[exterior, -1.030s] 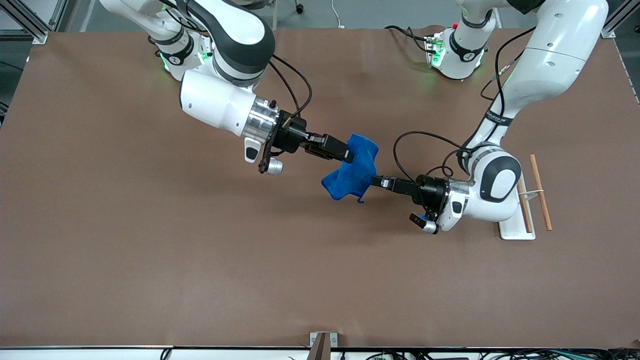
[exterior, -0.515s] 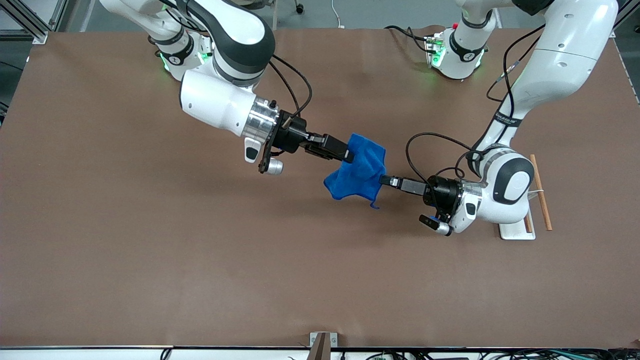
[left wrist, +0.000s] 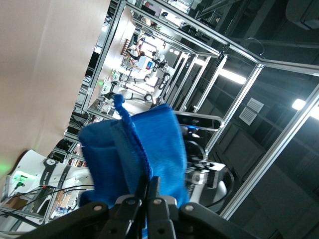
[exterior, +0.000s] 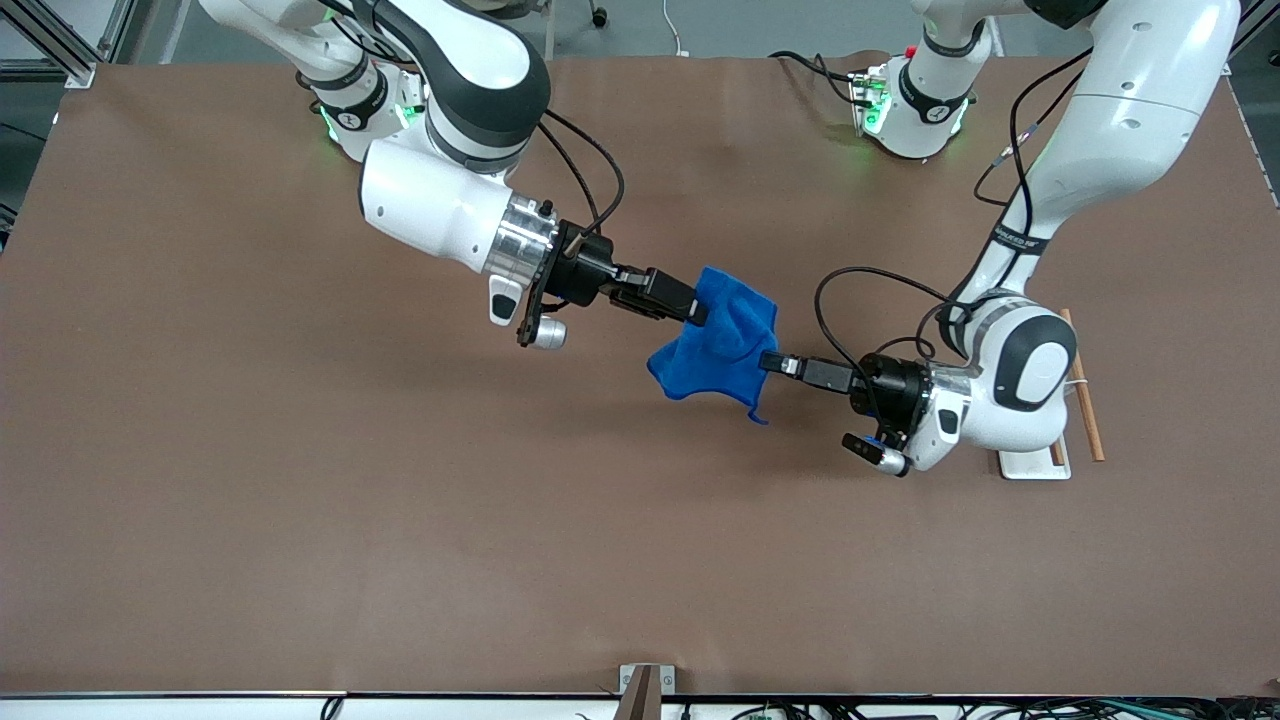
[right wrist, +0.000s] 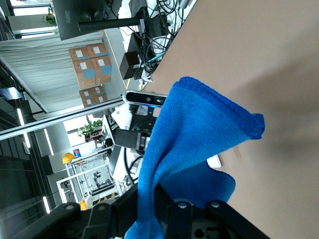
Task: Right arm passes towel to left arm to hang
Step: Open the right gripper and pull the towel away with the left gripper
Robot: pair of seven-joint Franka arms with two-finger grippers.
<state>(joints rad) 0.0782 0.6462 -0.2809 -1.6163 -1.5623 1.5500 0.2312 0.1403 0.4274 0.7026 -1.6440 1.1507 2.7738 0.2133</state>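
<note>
The blue towel [exterior: 722, 343] hangs bunched in the air over the middle of the table, held between both grippers. My right gripper [exterior: 697, 311] is shut on the towel's upper end; in the right wrist view the cloth [right wrist: 199, 129] runs between its fingers [right wrist: 158, 191]. On the side toward the left arm's end, my left gripper [exterior: 768, 361] is shut on the towel's hem. In the left wrist view its jaws [left wrist: 148, 182] pinch the stitched edge of the towel [left wrist: 134, 149]. A small tag dangles from the lower corner [exterior: 760, 417].
A hanging rack with a white base [exterior: 1030, 463] and a wooden rod [exterior: 1084, 392] stands at the left arm's end of the table, partly hidden under the left arm's wrist [exterior: 1000, 390]. The brown table [exterior: 400, 520] lies below.
My left gripper has shut on the towel's edge and drawn back a little toward the rack, pulling the cloth wider. The right arm has stayed in place.
</note>
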